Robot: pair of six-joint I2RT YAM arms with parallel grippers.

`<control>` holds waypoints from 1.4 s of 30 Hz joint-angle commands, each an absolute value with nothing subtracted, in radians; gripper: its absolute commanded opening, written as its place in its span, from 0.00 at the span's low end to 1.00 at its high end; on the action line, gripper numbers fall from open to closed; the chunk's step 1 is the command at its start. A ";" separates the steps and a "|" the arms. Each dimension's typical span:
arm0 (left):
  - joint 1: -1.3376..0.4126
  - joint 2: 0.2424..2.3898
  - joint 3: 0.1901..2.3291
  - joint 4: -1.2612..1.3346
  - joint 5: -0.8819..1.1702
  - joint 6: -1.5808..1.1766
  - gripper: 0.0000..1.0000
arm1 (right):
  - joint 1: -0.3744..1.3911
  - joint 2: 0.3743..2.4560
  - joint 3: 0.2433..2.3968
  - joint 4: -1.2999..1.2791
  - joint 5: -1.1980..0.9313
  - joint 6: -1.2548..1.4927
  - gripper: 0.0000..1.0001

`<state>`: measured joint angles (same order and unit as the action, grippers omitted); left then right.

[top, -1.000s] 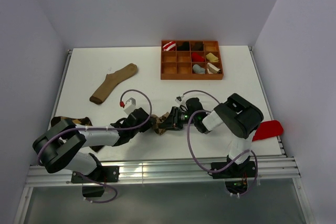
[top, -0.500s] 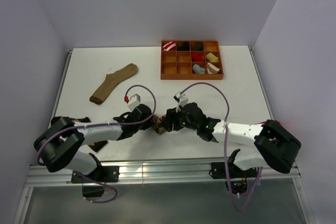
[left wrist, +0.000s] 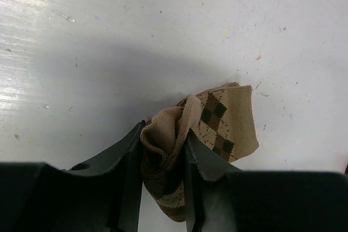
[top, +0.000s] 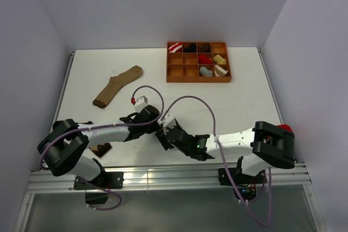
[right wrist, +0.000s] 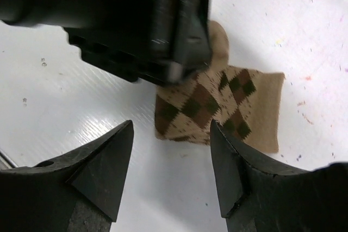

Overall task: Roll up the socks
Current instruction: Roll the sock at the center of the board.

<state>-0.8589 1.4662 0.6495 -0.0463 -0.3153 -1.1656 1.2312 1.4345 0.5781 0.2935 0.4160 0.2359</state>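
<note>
On the white table (top: 239,107), near its front edge, the lighter argyle sock (left wrist: 225,120) is held bunched in the clenched left gripper (left wrist: 165,134), with its free end lying flat. The right gripper (right wrist: 171,134) is spread and empty, poised over that flat end. A collision between the close-set grippers is risked. The loose bundle could also be unrolled if the fabric is dragged or released early.

Top view looks down from above and behind the arm bases (top: 98,180), whole desk (top: 244,101) in frame; both wrist views sit very near the desk, facing down past their own fingers (left wrist: 124,161); all three share the lighter argyle sock (left wrist: 228,123).
</note>
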 commanded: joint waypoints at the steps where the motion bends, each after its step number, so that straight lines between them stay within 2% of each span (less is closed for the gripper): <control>1: -0.867 1.485 0.672 -0.104 -0.299 -1.154 0.27 | 1.272 1.483 0.650 0.313 0.546 0.167 0.65; 7: -0.867 1.493 0.670 -0.103 -0.291 -1.166 0.27 | 1.278 1.595 0.698 0.285 0.575 0.195 0.65; 12: -0.865 1.490 0.667 -0.123 -0.305 -1.190 0.27 | 1.276 1.670 0.693 0.287 0.588 0.210 0.59; 13: -0.867 1.488 0.666 -0.127 -0.311 -1.201 0.28 | 1.276 1.683 0.698 0.276 0.583 0.213 0.51; 15: -0.865 1.483 0.663 -0.138 -0.316 -1.210 0.28 | 1.275 1.716 0.713 0.261 0.581 0.219 0.45; 16: -0.865 1.479 0.661 -0.146 -0.327 -1.221 0.28 | 1.275 1.726 0.715 0.256 0.581 0.232 0.33; 18: -0.861 1.459 0.658 -0.187 -0.342 -1.235 0.28 | 1.270 1.730 0.709 0.259 0.557 0.238 0.23; 19: -0.858 1.448 0.646 -0.202 -0.353 -1.253 0.28 | 1.264 1.727 0.706 0.262 0.545 0.244 0.09; 22: -0.835 1.384 0.591 -0.201 -0.371 -1.288 0.28 | 1.243 1.698 0.699 0.267 0.490 0.259 0.00; 25: -0.825 1.309 0.534 -0.160 -0.383 -1.333 0.31 | 1.212 1.660 0.681 0.276 0.387 0.290 0.00; 28: -0.825 1.240 0.488 -0.105 -0.394 -1.365 0.48 | 1.171 1.612 0.649 0.281 0.263 0.334 0.00; 29: -0.825 1.224 0.477 -0.085 -0.396 -1.370 0.57 | 1.137 1.599 0.638 0.284 0.226 0.342 0.00; 32: -0.825 1.140 0.442 -0.022 -0.405 -1.384 0.71 | 1.048 1.556 0.600 0.294 0.053 0.383 0.00; 38: -0.825 1.059 0.397 0.092 -0.410 -1.364 0.74 | 0.890 1.562 0.557 0.350 -0.277 0.501 0.00; 42: -0.828 1.045 0.359 0.173 -0.384 -1.309 0.74 | 0.772 1.638 0.512 0.493 -0.464 0.639 0.00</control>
<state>-0.8219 1.0584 0.3832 0.0616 -0.3759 -1.3457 0.8318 1.5745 0.5648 0.4500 -0.2481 0.5144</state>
